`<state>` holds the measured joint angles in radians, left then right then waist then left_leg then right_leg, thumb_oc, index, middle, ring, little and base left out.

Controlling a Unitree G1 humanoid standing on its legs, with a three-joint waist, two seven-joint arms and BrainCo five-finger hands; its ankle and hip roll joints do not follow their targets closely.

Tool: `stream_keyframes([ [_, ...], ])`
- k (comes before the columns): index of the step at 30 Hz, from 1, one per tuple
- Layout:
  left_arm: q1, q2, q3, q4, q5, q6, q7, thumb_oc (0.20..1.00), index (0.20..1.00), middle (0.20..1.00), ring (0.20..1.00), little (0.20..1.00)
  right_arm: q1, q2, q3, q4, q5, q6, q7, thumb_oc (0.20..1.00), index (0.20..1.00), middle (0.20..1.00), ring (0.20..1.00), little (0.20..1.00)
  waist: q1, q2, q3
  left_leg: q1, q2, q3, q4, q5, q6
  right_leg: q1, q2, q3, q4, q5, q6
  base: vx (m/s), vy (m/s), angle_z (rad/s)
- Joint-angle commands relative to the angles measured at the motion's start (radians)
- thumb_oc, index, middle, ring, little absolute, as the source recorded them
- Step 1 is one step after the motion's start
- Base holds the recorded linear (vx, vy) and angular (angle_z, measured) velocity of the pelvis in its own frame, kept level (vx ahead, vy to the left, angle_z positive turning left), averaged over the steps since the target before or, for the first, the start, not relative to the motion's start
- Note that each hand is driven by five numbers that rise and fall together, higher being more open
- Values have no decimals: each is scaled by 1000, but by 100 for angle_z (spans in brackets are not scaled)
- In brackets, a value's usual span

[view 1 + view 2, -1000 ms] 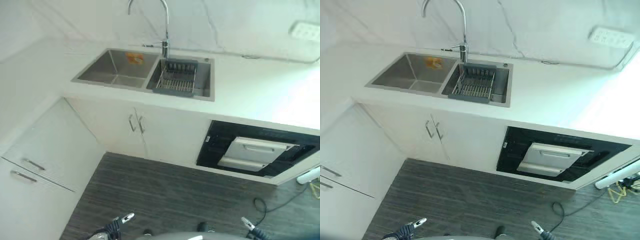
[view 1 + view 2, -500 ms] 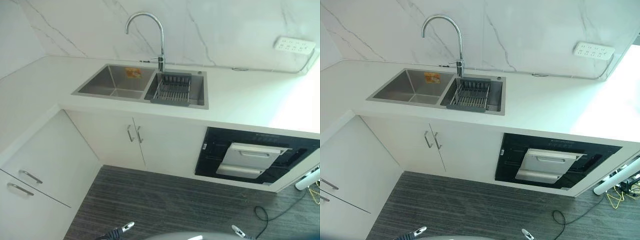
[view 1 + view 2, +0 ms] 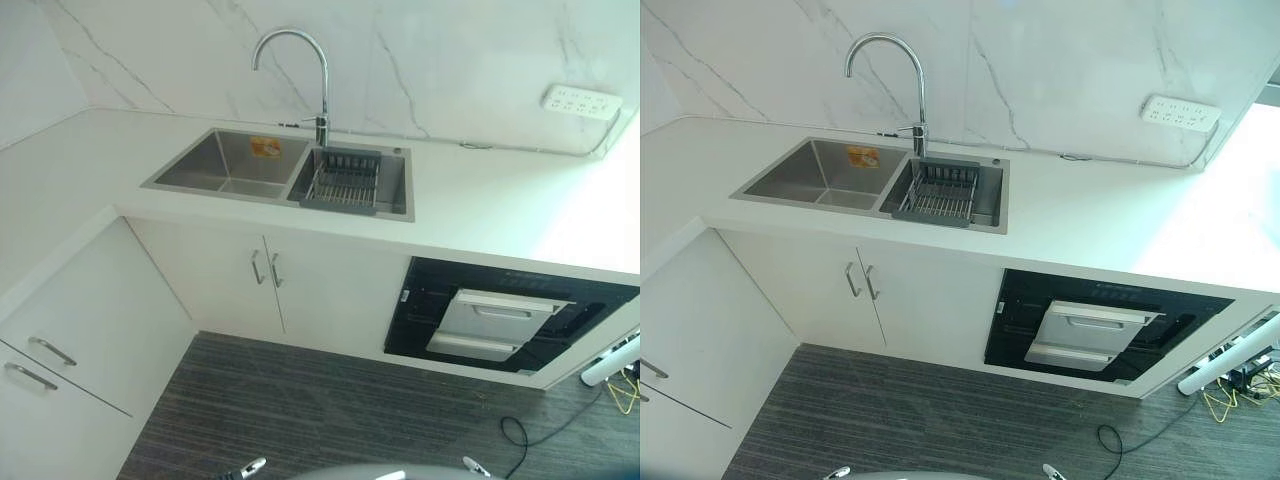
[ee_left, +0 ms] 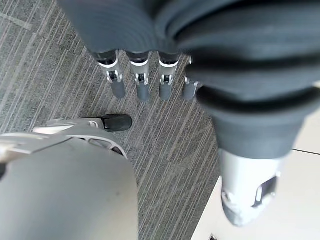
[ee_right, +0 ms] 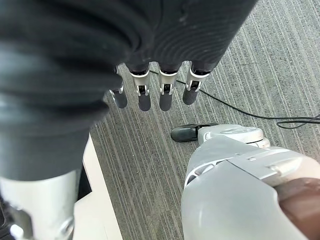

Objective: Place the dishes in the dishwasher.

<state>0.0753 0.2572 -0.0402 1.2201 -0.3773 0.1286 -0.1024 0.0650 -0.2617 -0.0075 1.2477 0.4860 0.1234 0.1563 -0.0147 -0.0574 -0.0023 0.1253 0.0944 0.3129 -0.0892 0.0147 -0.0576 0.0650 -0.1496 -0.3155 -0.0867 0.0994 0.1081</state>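
wall [image 3: 1040, 60]: white marble, power strip [image 3: 1180, 112] at right | counter [image 3: 1100, 215]: white, L-shaped | cabinets [image 3: 920, 300]: white, bar handles | floor [image 3: 940, 420]: dark grey striped | light: bright from right

Left robot hand [image 4: 145, 80] and right robot hand [image 5: 155, 87] empty, fingers straight

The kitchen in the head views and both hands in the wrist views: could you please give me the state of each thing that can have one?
Black built-in dishwasher: silver drawer front tilted ajar.
White cabinet doors under the sink: closed.
Chrome gooseneck faucet: no water seen running.
Dark wire drain rack: sitting in the right basin, no dishes seen.
Left steel basin: no dishes.
Left hand: open, holding nothing.
Right hand: open, holding nothing.
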Motion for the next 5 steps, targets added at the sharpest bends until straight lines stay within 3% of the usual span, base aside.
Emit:
stream_keyframes([
  [1,-69,-11,11,41,-35,-23,-1,1000,1000,1000,1000,1000,-82,-12,30,47,-24,0,-2,1000,1000,1000,1000,1000,7,27,43,-17,27,-47,2,-19,-29,60,4,12,-1,-75,44,0,0,0],
  [5,-70,-9,12,35,-30,-27,-3,1000,1000,1000,1000,1000,-83,-11,36,45,-28,3,-2,1000,1000,1000,1000,1000,9,28,43,-14,28,-47,2,-19,-29,63,3,10,-1,-76,44,0,0,0],
])
